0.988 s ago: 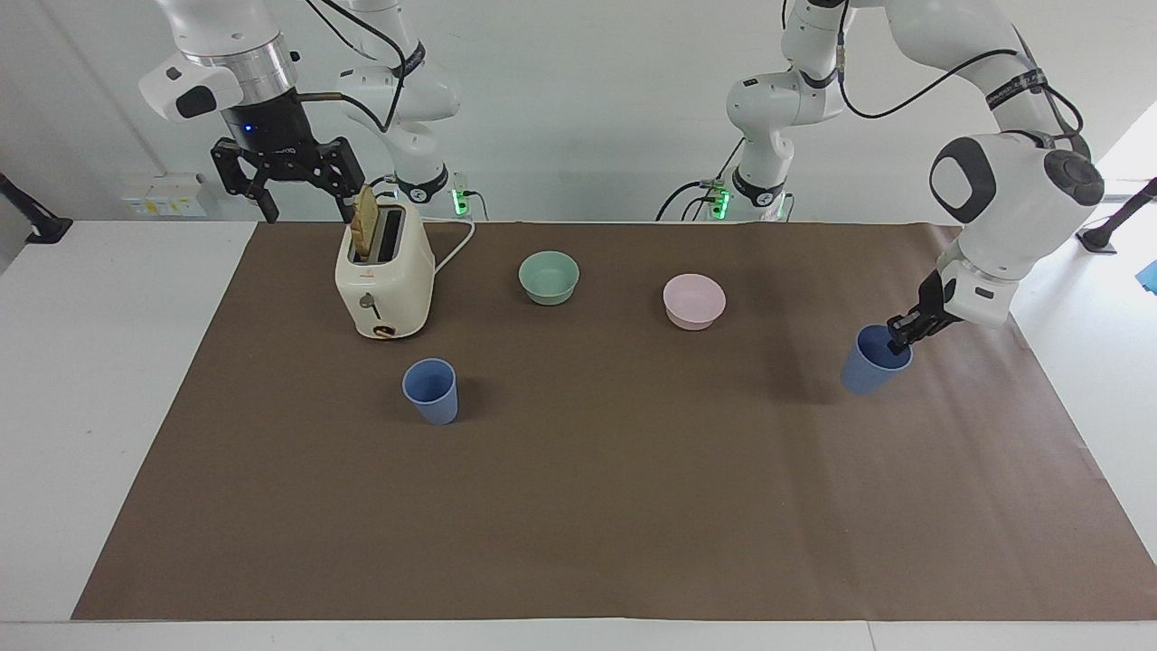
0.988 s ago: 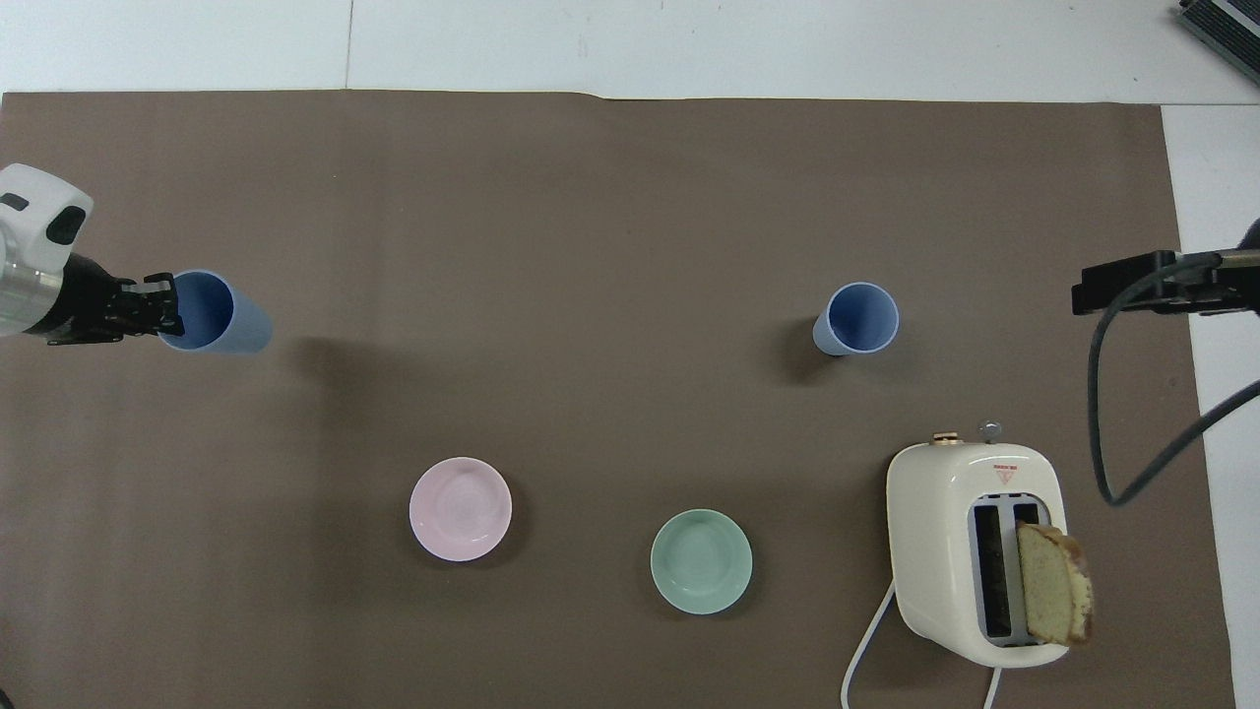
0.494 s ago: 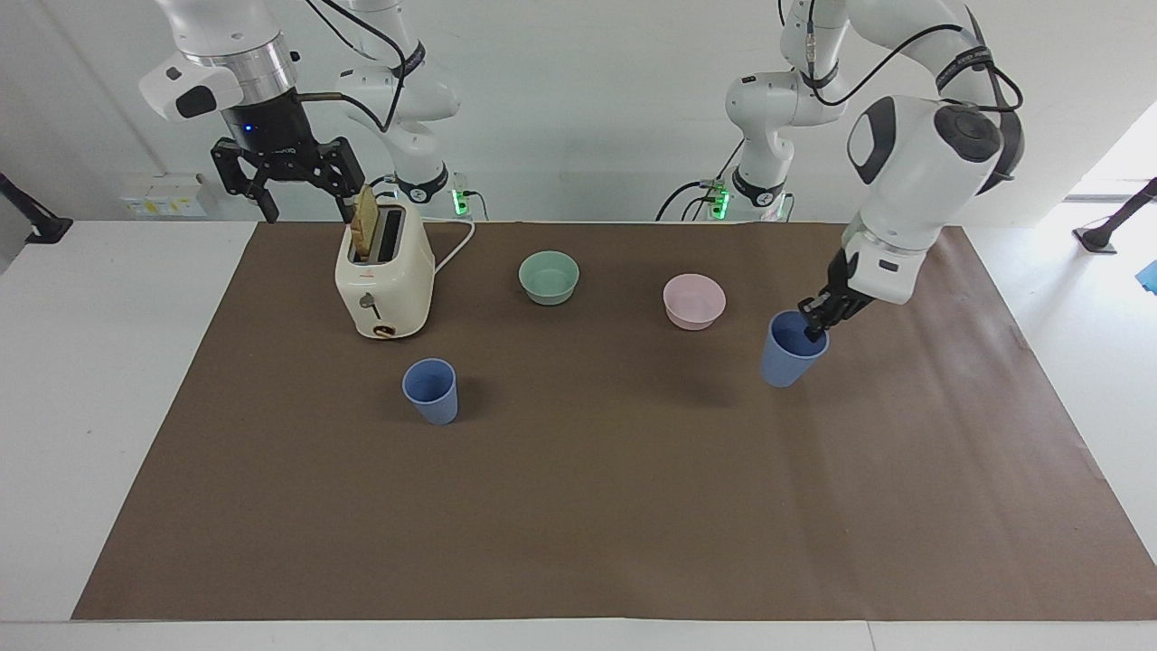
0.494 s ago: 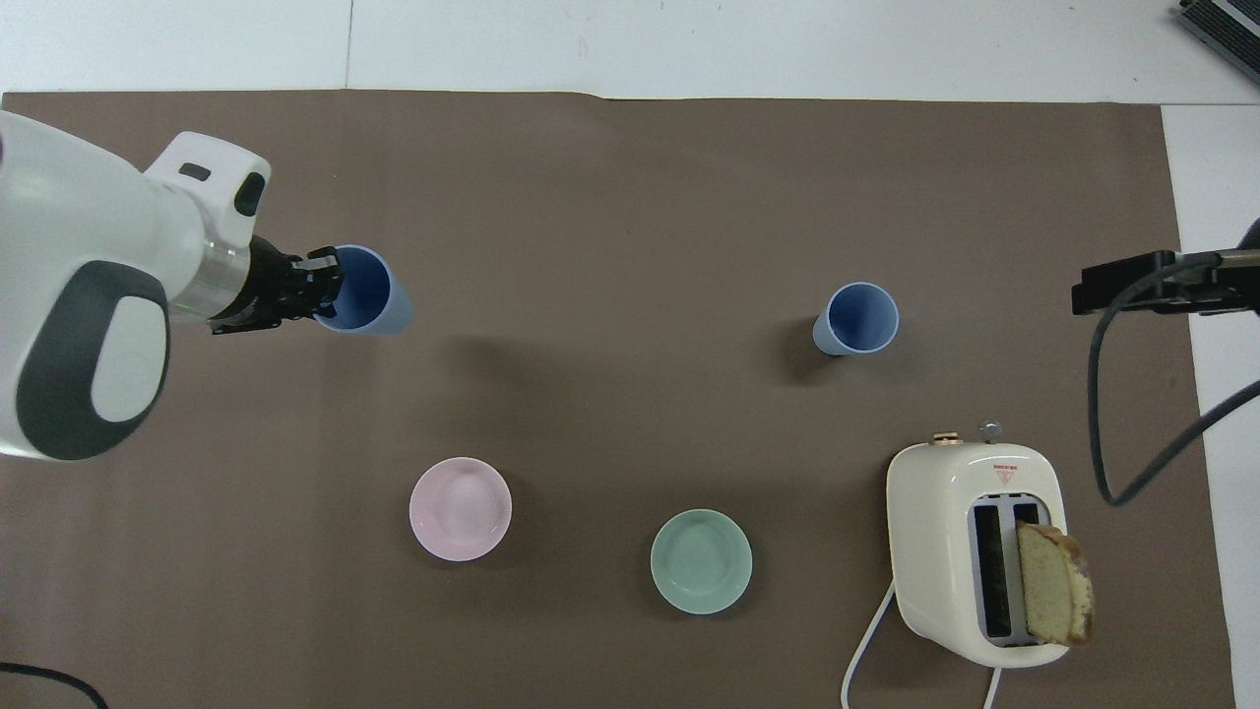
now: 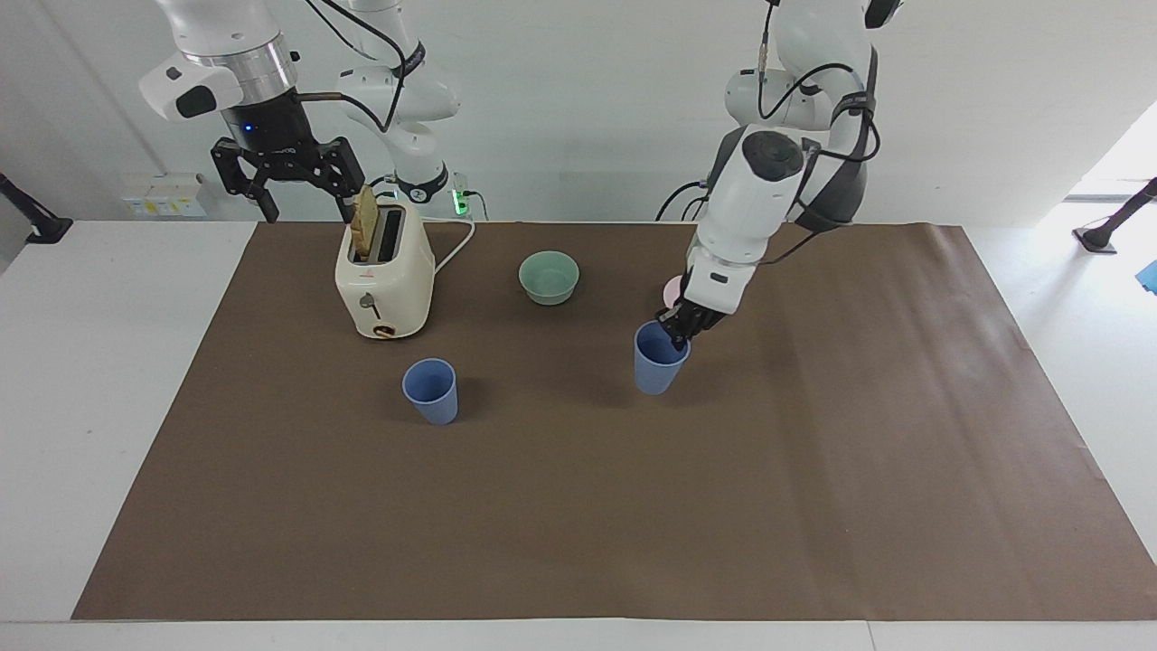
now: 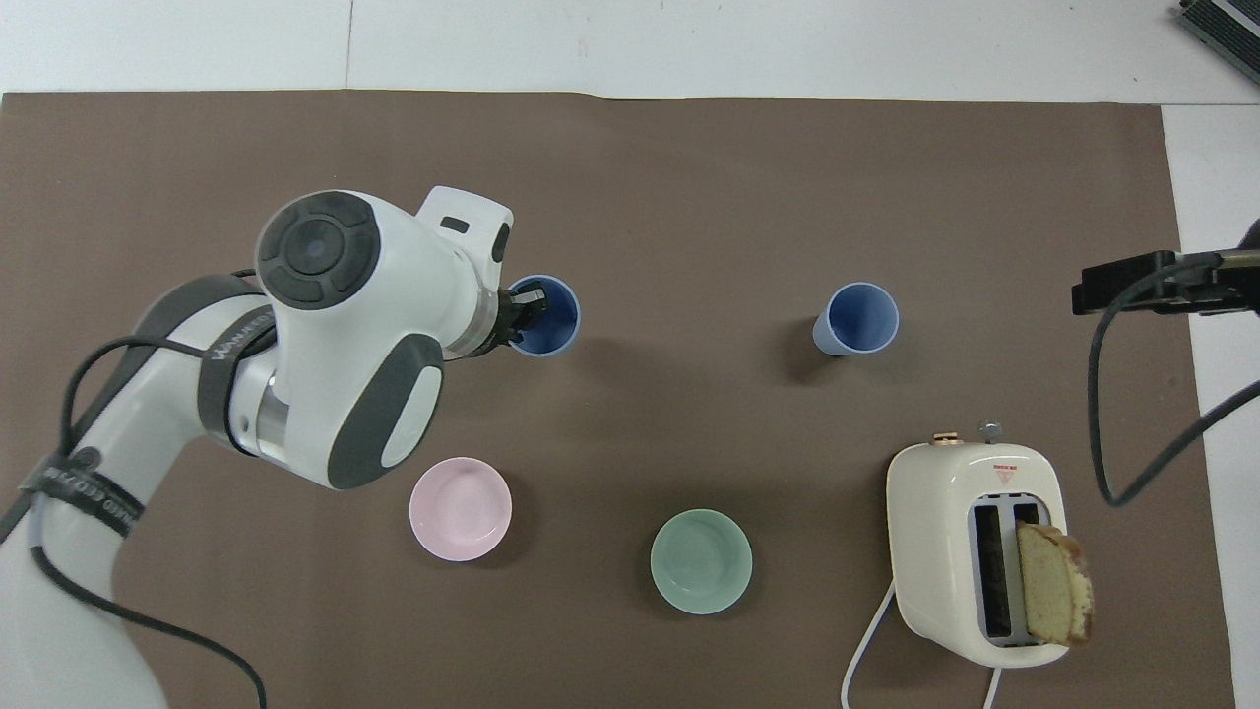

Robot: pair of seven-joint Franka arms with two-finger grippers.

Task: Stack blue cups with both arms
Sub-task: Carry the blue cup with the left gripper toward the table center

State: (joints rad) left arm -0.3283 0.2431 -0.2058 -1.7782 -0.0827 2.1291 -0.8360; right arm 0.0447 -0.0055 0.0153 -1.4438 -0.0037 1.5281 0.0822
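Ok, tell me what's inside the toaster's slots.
A slice of bread stands in one slot of the toaster, sticking up well above the top. The other slot looks dark, with nothing rising from it; its depths, and the slice's lower part, are hidden.

Facing view: set high across the table (image 5: 54, 407), aimed at both arm bases, the whole brown mat (image 5: 578, 506) being taken in from a distance. Overhead view: set above the robots' end, aimed steeply down. Mat, toaster (image 6: 975, 551) and bowls are shared, half a turn apart.
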